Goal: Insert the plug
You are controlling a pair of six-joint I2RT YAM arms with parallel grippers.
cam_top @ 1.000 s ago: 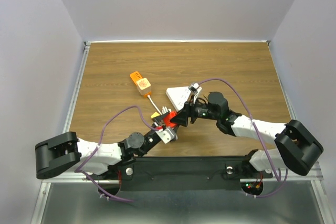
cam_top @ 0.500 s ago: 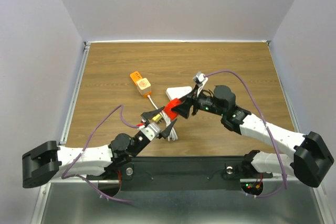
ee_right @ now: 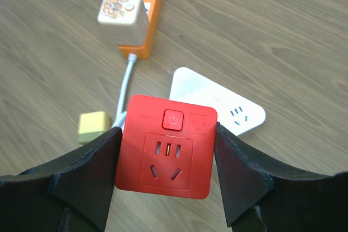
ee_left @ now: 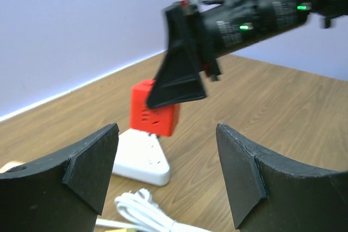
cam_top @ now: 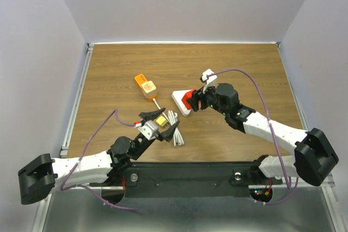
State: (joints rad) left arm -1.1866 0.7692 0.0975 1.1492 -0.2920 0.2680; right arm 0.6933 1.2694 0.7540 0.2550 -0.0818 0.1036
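Red plug cube [cam_top: 187, 99] is being held just right of the middle of the top view, clamped on two opposite sides by the right fingers [ee_right: 81, 180]. From the right wrist camera I am looking straight at its face, where a small power button and a set of socket slots are showing. The black fingers are pressing against its left and right flanks. The cube is hanging over the white socket board [cam_top: 178, 98], which is lying flat on the bench [cam_top: 244, 69]. In the left wrist view the cube is appearing well above the board's top surface. The right arm is reaching in from the lower right of the top view.

The left fingers [ee_left: 89, 169] are standing spread wide with nothing between them. They are hovering at the lower middle of the top view, pointing toward the cube and the board. Just beside them a coiled white cable [cam_top: 175, 132] is lying on the wood, and a small yellow block [ee_right: 93, 126] is resting next to that cable. Up and to the left of the board, an orange power strip [cam_top: 140, 79] is lying on the bench with a white charger block [cam_top: 148, 87] sitting on its nearer end.
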